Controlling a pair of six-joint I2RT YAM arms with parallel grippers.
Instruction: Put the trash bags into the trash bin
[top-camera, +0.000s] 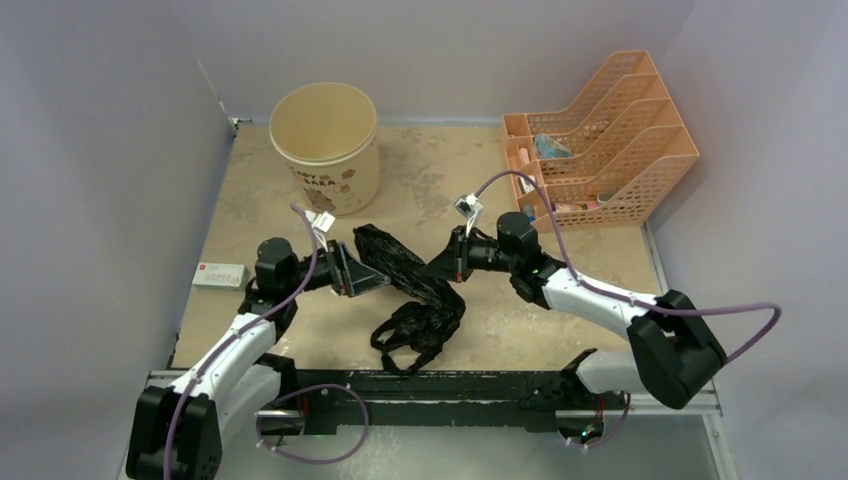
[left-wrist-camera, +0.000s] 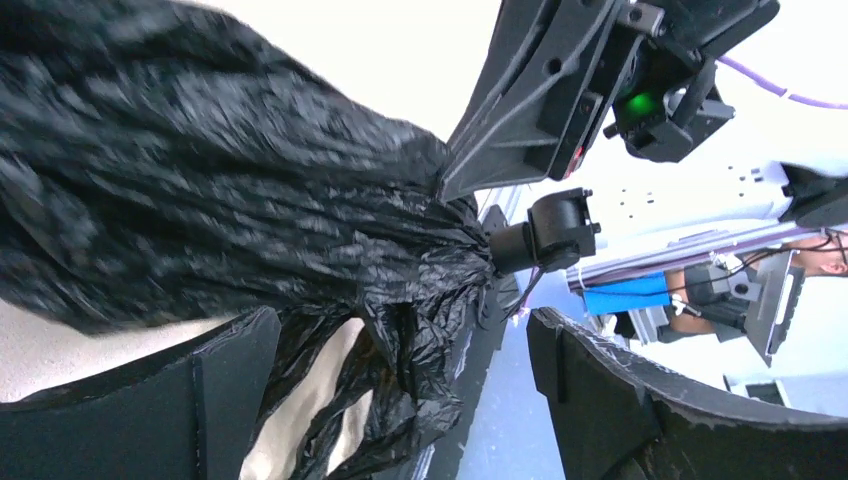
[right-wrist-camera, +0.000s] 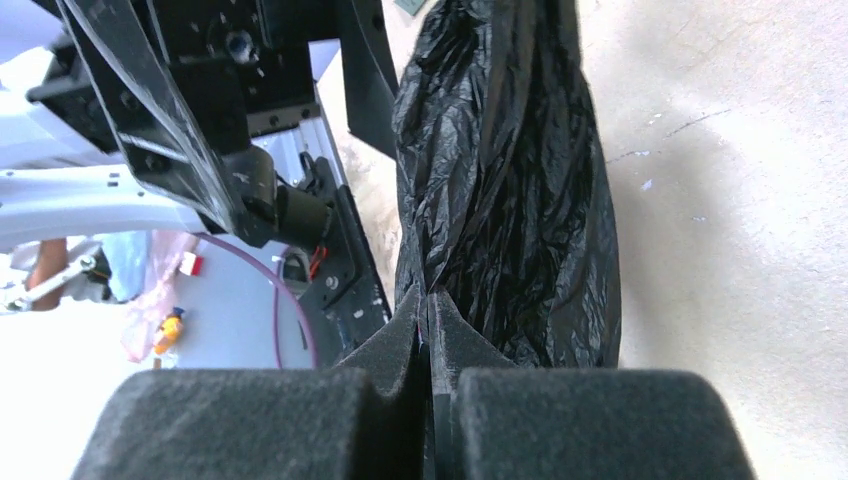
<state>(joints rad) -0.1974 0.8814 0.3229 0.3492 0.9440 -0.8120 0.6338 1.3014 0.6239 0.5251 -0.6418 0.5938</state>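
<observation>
The cream trash bin (top-camera: 325, 150) stands upright and open at the back left of the table. The black trash bag (top-camera: 405, 275) hangs bunched in a long strip above the table between my grippers, its loop handles trailing toward the front edge. My right gripper (top-camera: 445, 262) is shut on the bag's film, with the jaws pinched together in the right wrist view (right-wrist-camera: 430, 305). My left gripper (top-camera: 350, 270) is open beside the bag's left end. In the left wrist view its jaws (left-wrist-camera: 400, 330) stand wide apart with crumpled bag (left-wrist-camera: 250, 190) between and beyond them.
An orange mesh desk organiser (top-camera: 600, 130) with small items stands at the back right. A small white box with a red label (top-camera: 218, 275) lies at the table's left edge. Purple walls close in the left, back and right sides.
</observation>
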